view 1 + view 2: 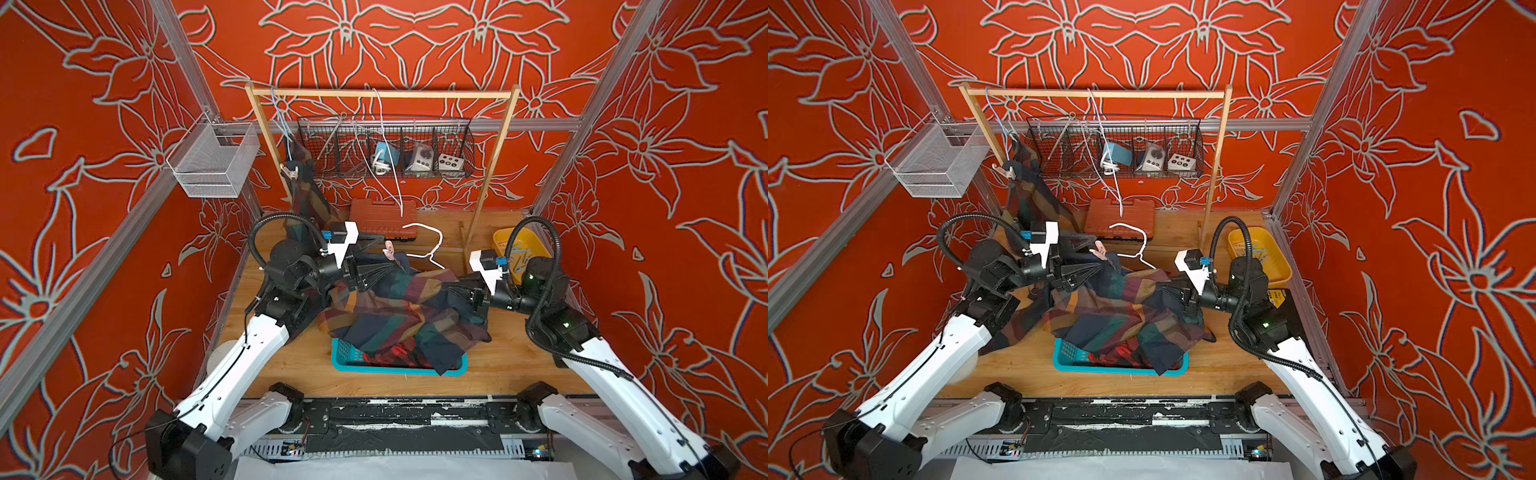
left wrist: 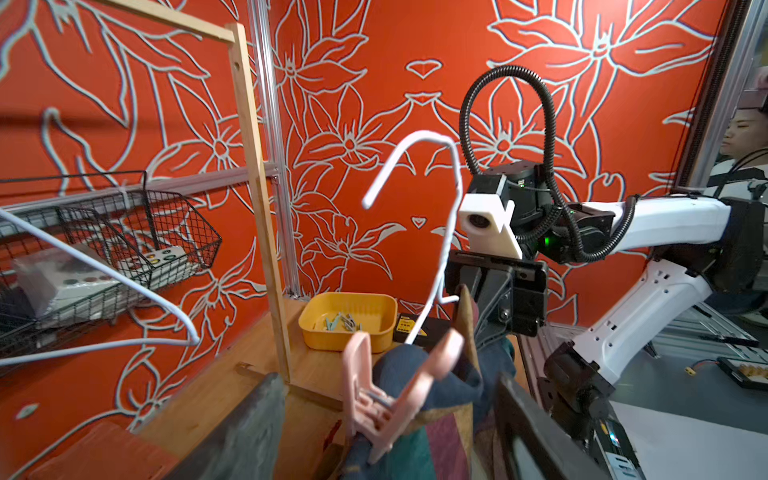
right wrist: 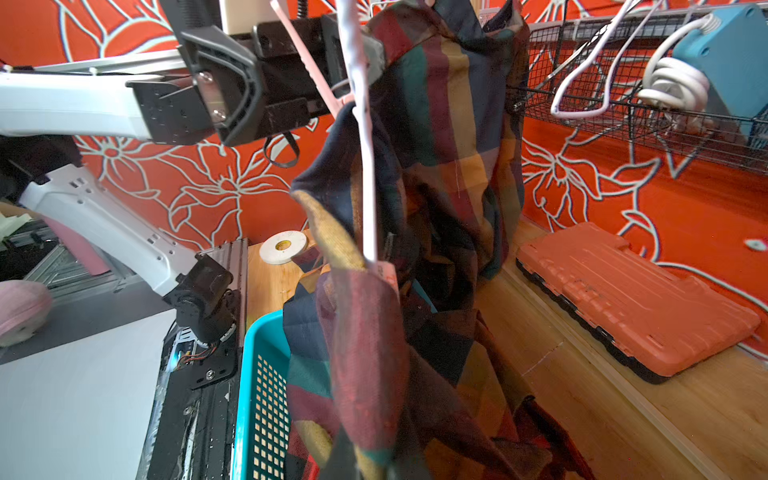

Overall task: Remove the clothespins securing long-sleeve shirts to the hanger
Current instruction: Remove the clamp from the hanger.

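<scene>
The left gripper (image 2: pixel 392 380) is released, its fingers (image 2: pixel 253 419) spread wide with a pale pink clothespin (image 2: pixel 386 395) standing between them. The clothespin is clipped on a bunched edge of the dark plaid shirt (image 1: pixel 399 307), just beside the white wire hanger (image 2: pixel 451 187). Facing it, the right gripper (image 2: pixel 469 301) is clenched on a fold of that shirt by the hanger's wire. Below both grippers the cloth drapes into a teal basket (image 1: pixel 345 355).
</scene>
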Controlling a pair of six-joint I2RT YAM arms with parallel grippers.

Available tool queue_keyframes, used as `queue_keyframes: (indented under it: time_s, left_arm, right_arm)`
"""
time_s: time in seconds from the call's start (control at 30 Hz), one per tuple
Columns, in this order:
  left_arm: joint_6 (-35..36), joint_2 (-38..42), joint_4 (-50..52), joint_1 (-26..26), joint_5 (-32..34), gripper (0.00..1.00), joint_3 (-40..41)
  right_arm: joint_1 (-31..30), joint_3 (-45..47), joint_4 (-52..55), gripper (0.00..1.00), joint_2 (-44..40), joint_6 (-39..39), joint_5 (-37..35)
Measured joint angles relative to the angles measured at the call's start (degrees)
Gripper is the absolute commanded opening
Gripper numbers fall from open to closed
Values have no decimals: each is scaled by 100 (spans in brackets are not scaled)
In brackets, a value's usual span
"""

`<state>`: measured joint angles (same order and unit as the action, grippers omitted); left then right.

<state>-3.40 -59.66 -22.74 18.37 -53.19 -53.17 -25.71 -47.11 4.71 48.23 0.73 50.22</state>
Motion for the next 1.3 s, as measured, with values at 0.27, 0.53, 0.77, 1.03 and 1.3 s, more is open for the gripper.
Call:
queue_keyframes:
  time_s: [0.27, 0.53, 0.77, 1.03, 1.3]
  left_arm:
    - [105, -114, 55, -4, -308, 71, -151]
    - [184, -138, 107, -4, -433, 67, -192]
    - [223, -155, 164, -4, -564, 58, -201]
    - [358, -166, 398, -4, -754, 45, -269]
    - [527, -175, 678, -4, -804, 21, -376]
  right_arm:
    - [13, 17, -33, 0, 20, -39, 315]
    - [13, 17, -85, 0, 79, -59, 544]
    - [20, 17, -105, 0, 247, -133, 647]
    - [20, 15, -114, 0, 402, -216, 693]
    - [20, 15, -98, 0, 415, -299, 686]
